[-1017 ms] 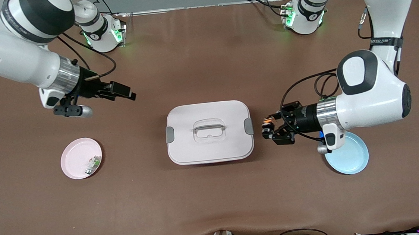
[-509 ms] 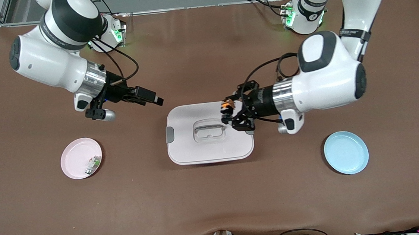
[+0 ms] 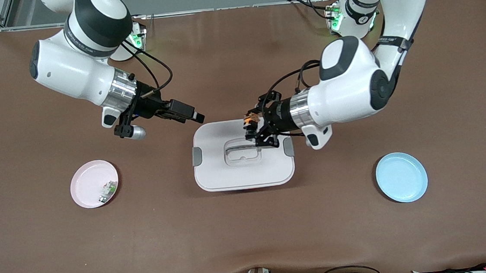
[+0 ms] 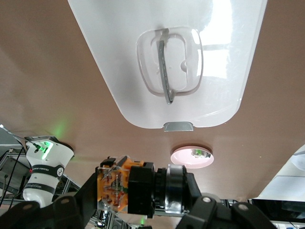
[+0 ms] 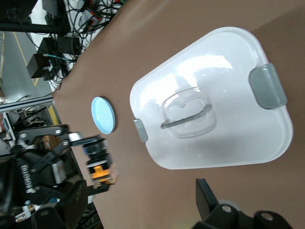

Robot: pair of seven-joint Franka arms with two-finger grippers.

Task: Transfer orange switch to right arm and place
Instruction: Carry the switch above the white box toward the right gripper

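Observation:
My left gripper (image 3: 252, 128) is shut on the orange switch (image 3: 250, 120), a black stubby part with an orange end, and holds it over the rim of the white box's lid toward the arm bases. In the left wrist view the switch (image 4: 129, 188) sits sideways between the black fingers (image 4: 62, 210). My right gripper (image 3: 193, 115) is open and empty, over the table by the box's corner toward the right arm's base, pointing at the switch. The right wrist view shows the switch (image 5: 98, 166) some way off from its own finger (image 5: 208, 196).
A white lidded box (image 3: 246, 173) with a handle and grey clips stands mid-table. A pink plate (image 3: 86, 183) holding a small green-and-white part (image 3: 107, 191) lies toward the right arm's end. A blue plate (image 3: 402, 182) lies toward the left arm's end.
My left gripper has carried the switch from beside the blue plate to over the box lid. My right gripper has moved in toward the box and the switch.

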